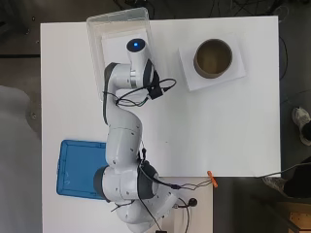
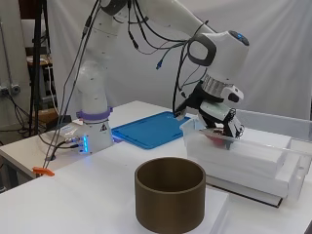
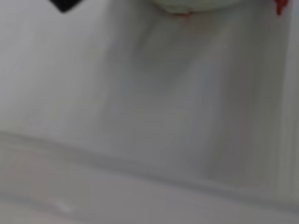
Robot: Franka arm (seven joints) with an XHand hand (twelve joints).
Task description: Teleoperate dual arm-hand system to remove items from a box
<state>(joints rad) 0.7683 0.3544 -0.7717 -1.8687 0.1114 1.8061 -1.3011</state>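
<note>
The hand (image 2: pixel 220 122) is reaching down into the clear box (image 2: pixel 287 146). Its fingers are curling around something red (image 2: pixel 216 138). The brown cylinder (image 2: pixel 169 192) is standing apart.

I see a clear box (image 1: pixel 97 39) with white inside, a brown cylinder (image 2: pixel 169 199), a blue lid (image 1: pixel 77 167), and something red (image 2: pixel 214 138).

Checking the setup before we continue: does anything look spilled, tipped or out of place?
Nothing stands out. The brown cylinder stands upright, the clear box sits flat, and the blue lid lies flat by the arm's base. The hand is inside the box.
</note>
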